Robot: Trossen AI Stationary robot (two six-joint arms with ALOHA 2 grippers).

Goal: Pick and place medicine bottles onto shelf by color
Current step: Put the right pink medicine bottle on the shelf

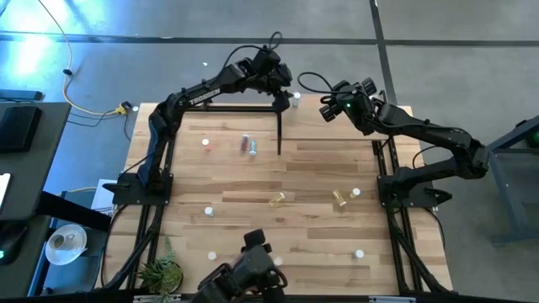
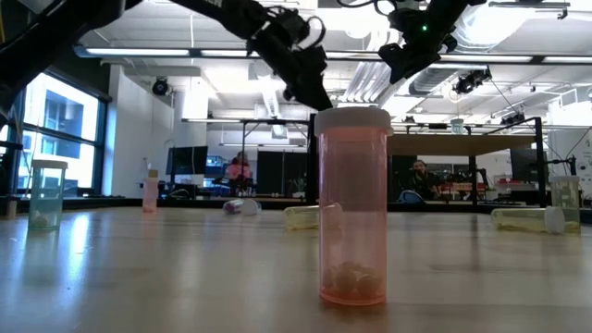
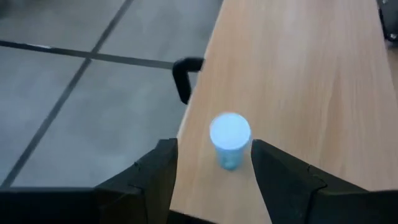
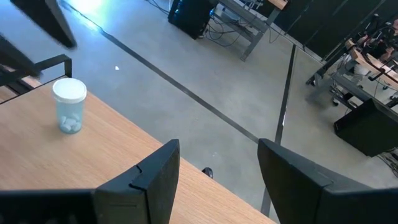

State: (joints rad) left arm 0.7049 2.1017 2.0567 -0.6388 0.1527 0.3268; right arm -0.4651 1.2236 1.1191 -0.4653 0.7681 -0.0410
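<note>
A blue bottle (image 3: 229, 140) is standing upright near the edge of the shelf (image 3: 311, 81), and the left claw (image 3: 213, 163) is hanging over it, released, without touching. The right claw (image 4: 217, 165) is also hovering released over the shelf's edge, well clear of that bottle. Below the shelf, more bottles are lying scattered on the table (image 1: 312, 223), a red one (image 2: 351, 217) standing upright.

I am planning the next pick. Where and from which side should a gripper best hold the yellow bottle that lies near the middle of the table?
The yellow bottle lies on its side, so it is probably best taken from straight above, fingers closing across the middle of its round body, not its cap. The right gripper is open and empty at the shelf, so it seems free for this.
</note>
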